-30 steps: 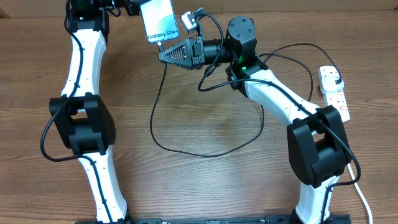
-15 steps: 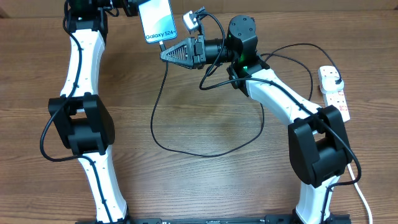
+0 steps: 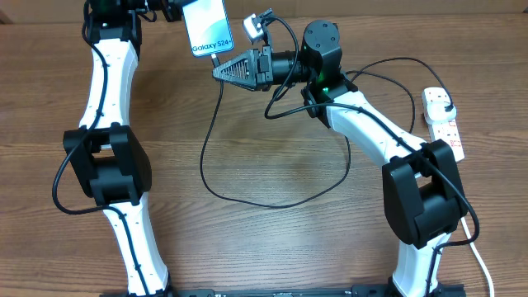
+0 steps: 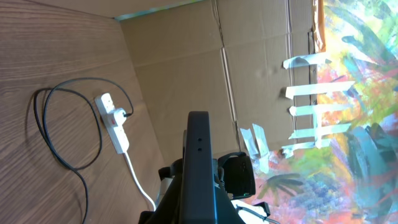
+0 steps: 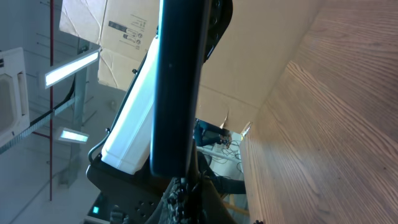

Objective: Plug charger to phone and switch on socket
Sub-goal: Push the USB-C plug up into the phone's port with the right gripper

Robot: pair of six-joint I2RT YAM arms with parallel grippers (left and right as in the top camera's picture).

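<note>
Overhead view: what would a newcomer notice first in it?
First the phone, its light screen facing up, held by the left gripper at the top edge. Next the right gripper, aimed at the phone's lower end, with the black cable hanging from it in a big loop. At the right edge lies the white power strip, the cable's plug in it.

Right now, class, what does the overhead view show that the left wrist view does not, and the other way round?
Only overhead: the phone with its lit screen reading Galaxy S24+, and most of the left arm and right arm. Only left wrist: a cardboard wall, tape strips and a colourful painting. Both: the white socket, the black charger and the wooden table.
</note>
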